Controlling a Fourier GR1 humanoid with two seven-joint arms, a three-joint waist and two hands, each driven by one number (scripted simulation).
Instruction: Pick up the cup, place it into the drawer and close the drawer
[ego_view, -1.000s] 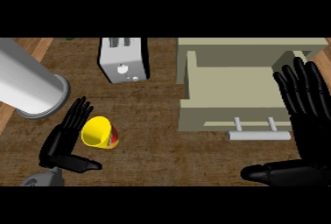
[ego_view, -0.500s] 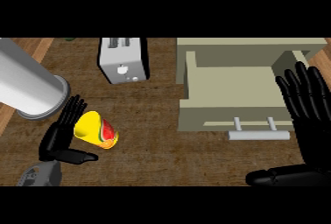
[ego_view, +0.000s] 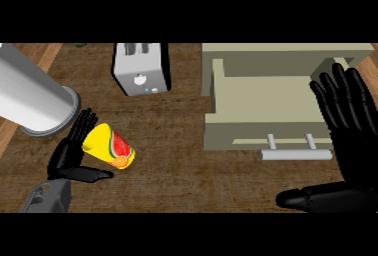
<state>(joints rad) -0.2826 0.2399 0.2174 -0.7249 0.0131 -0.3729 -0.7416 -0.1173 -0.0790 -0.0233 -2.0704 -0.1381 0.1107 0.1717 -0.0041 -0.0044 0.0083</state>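
A yellow cup with a red and green print lies tipped on its side on the wooden counter, low at the left. My left hand stands right beside its left edge, fingers straight, thumb stretched out under the cup. The beige drawer is pulled open at the right, its pale handle facing me. My right hand is open over the drawer's right side, fingers up, thumb low near the picture's bottom.
A white toaster stands at the back, left of the drawer. A large grey cylinder lies at the far left, just above my left hand. Bare wooden counter runs between the cup and the drawer front.
The cup has tipped over further, its printed side now showing more. My left hand has shifted slightly up beside it. The right hand has barely moved.
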